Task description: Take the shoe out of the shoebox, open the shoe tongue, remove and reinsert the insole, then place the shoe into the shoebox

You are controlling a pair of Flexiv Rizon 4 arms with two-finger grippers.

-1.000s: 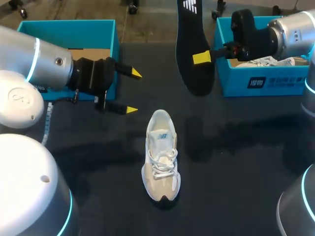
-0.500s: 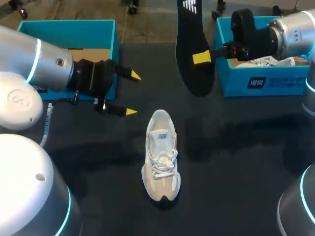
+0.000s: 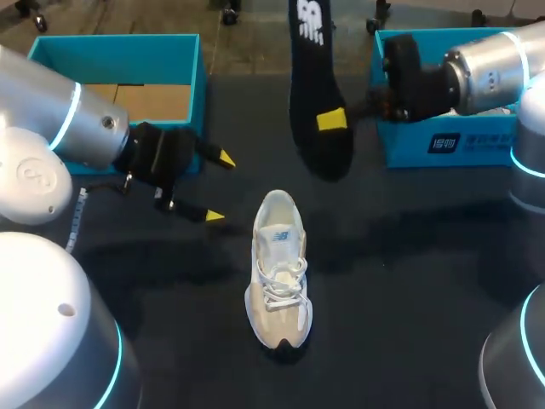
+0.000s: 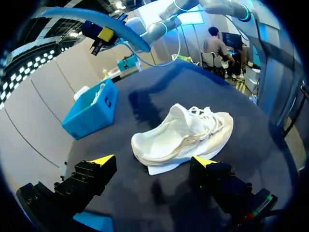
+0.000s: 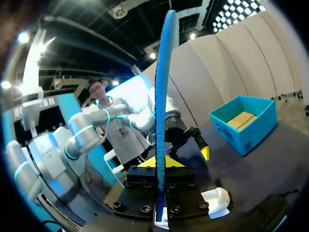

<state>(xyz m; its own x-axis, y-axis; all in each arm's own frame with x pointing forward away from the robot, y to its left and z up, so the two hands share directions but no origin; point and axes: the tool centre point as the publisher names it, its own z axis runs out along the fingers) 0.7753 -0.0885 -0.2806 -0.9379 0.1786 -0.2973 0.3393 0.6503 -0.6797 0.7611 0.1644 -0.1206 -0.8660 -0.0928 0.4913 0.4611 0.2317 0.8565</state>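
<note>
Resting on the black table (image 3: 409, 281) is the shoe (image 3: 279, 271).

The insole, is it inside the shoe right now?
No, the right hand holds the black insole up in the air, apart from the white shoe.

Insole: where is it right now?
In the head view, the insole is clamped in the right gripper, raised beside the right-hand shoebox and beyond the shoe.
</note>
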